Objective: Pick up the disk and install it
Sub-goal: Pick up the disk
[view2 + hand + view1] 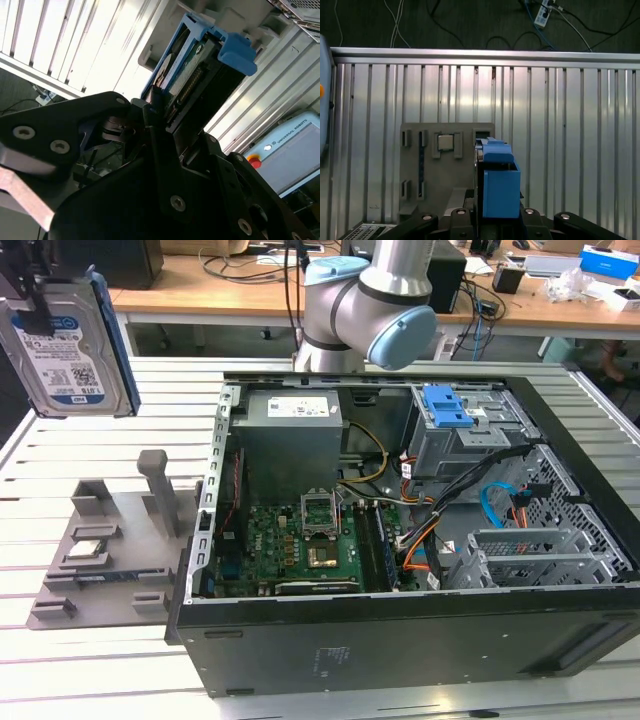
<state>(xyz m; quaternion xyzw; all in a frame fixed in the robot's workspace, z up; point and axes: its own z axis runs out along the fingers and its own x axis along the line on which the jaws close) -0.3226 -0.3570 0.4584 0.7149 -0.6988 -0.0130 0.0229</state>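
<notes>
The disk (70, 345) hangs high over the slatted table at the exterior view's left, label side showing, with a blue rail along its edge. My gripper (35, 310) is shut on its upper part. In the second wrist view the disk (190, 80) appears edge-on, clamped between the black fingers (150, 125). In the first wrist view its blue rail (497, 185) rises from the gripper (497, 220), at the grey fixture's right edge.
The open computer case (230, 640) lies on the table to the exterior view's right of the grey fixture (110, 540). A drive cage with a blue latch (450, 410) sits in its far corner, amid cables. The arm's base (370, 300) stands behind the case.
</notes>
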